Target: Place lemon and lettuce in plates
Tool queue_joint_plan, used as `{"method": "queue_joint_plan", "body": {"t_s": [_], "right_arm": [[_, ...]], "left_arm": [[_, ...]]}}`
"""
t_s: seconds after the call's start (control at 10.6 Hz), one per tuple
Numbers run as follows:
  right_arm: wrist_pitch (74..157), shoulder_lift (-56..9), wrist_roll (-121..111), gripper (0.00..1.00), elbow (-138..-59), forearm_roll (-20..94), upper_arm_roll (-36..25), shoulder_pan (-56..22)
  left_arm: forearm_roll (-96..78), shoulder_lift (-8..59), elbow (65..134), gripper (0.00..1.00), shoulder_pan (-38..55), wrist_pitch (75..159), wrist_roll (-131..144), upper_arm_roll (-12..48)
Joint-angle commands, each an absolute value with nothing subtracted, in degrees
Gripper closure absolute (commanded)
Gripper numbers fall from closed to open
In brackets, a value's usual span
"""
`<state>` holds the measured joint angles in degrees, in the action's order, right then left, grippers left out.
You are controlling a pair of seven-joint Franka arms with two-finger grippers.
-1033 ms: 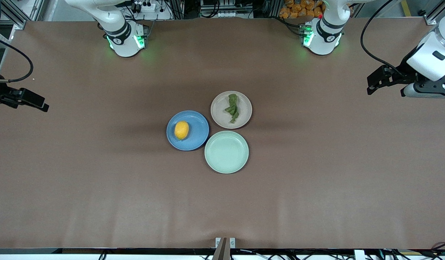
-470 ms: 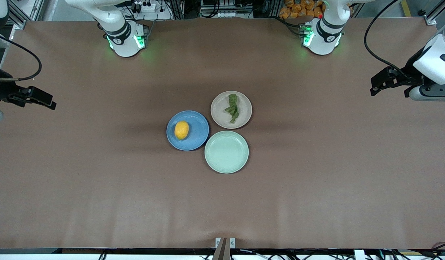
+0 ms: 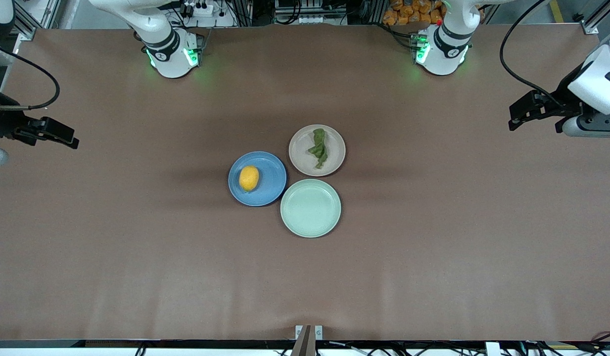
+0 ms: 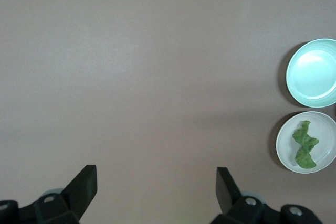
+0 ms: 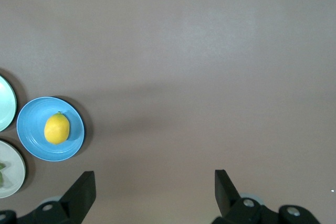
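Note:
The yellow lemon [image 3: 249, 178] lies on the blue plate [image 3: 270, 185] at the table's middle; both show in the right wrist view, lemon [image 5: 56, 128] on plate [image 5: 31, 129]. The green lettuce [image 3: 318, 148] lies on the beige-pink plate [image 3: 302, 158], also seen in the left wrist view, lettuce [image 4: 305, 145] on plate [image 4: 325, 135]. My left gripper [image 3: 520, 112] hangs open and empty over the left arm's end of the table [image 4: 156, 184]. My right gripper [image 3: 62, 138] hangs open and empty over the right arm's end [image 5: 155, 187].
A pale mint-green plate [image 3: 310, 208] sits empty, nearer the front camera than the other two plates and touching them; it also shows in the left wrist view [image 4: 313, 72]. Brown table surface [image 3: 433, 247] spreads all around the plates.
Both grippers have shifted slightly. The right gripper moved a little toward the table's middle, the left gripper edged outward toward its end. The lemon, lettuce and plates have not moved.

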<state>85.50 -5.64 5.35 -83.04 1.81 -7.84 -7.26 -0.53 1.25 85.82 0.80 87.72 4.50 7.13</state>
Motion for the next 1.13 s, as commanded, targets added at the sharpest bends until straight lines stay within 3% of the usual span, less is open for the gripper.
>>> {"method": "queue_joint_plan", "body": {"t_s": [0.0, 1.03], "right_arm": [[84.6, -4.6, 4.9, 0.00, -83.0, 0.6, -7.5, -7.0], [84.5, -3.6, 4.8, 0.00, -83.5, -0.4, -7.4, -7.0]], "left_arm": [[0.2, 1.5, 84.5, 0.00, 1.3, 86.5, 2.9, 6.9], [0.1, 1.5, 84.5, 0.00, 1.3, 86.4, 2.9, 7.0]]}}
